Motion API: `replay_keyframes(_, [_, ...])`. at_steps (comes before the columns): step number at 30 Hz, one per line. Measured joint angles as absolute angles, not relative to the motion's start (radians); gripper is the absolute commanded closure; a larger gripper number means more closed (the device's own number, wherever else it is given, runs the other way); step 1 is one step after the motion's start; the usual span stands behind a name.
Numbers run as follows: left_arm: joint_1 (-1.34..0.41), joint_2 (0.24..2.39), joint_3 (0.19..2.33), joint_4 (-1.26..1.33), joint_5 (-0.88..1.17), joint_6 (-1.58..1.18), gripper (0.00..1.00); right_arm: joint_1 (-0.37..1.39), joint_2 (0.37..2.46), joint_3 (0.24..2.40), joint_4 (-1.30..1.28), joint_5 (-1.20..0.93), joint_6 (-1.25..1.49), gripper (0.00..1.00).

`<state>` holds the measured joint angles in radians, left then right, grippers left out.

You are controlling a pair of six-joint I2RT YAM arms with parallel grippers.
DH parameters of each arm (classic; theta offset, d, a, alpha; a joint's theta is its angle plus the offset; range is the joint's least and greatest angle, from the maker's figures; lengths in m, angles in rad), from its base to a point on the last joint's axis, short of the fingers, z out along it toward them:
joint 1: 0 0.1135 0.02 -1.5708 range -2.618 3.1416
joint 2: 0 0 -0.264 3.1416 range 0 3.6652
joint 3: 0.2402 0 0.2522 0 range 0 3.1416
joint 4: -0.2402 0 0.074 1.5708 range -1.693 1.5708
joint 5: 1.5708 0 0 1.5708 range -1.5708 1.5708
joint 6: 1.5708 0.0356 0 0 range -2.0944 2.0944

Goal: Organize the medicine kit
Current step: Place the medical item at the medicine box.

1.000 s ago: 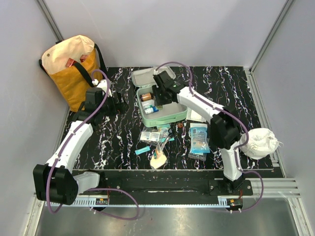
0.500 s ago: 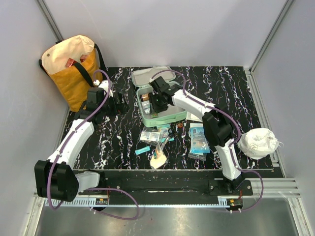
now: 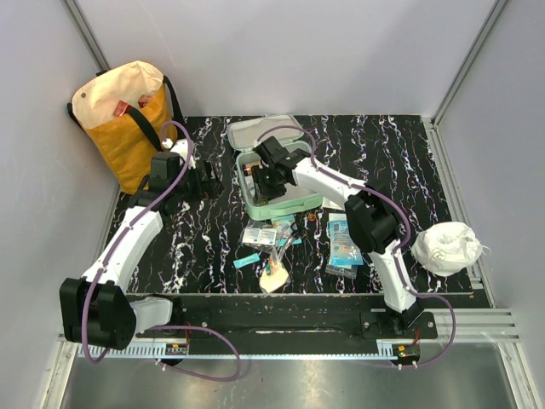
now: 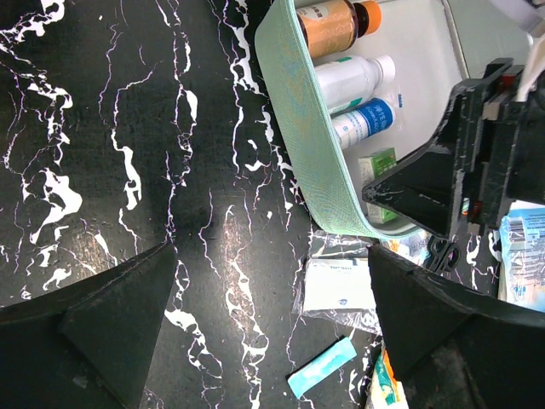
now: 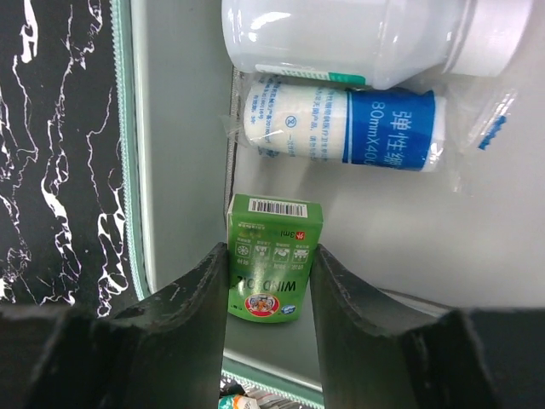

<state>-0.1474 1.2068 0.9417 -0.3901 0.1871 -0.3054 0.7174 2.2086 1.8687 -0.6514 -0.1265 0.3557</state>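
Right tool [image 5: 268, 260] straddles the green box [image 5: 274, 230] inside the medicine kit [image 5: 180, 102].

Overhead view: even, diffuse light from above, leaving only soft, short shadows beneath the arms and a dull sheen on the metal floor [image 3: 281, 383] at the near edge. Left wrist view: a pale streak of glare crosses the black marbled table [image 4: 230, 247], and the left gripper's fingers [image 4: 111, 315] sit dark and soft in the foreground. Right wrist view: the white bottle [image 5: 341, 34] is washed bright, the green box [image 5: 272, 256] prints sharply, and the right gripper's fingers [image 5: 179, 324] are blurred.
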Motion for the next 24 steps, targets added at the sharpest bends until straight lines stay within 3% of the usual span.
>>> replay_keyframes(4, [-0.147,1.206,0.942,-0.392,0.187,-0.305,0.01,0.728,2.238,1.885,-0.659,-0.126,0.358,0.52])
replay_keyframes(11, [-0.147,1.206,0.942,-0.395,0.187,-0.306,0.01,0.731,2.246,1.905,-0.680,-0.124,0.358,0.39])
replay_keyframes(19, [-0.147,1.206,0.942,-0.395,0.187,-0.305,0.01,0.723,2.233,2.019,-0.712,-0.070,0.327,0.37])
replay_keyframes(24, [-0.147,1.202,0.942,-0.396,0.186,-0.303,0.01,0.698,2.064,1.853,-0.675,0.034,0.302,0.37])
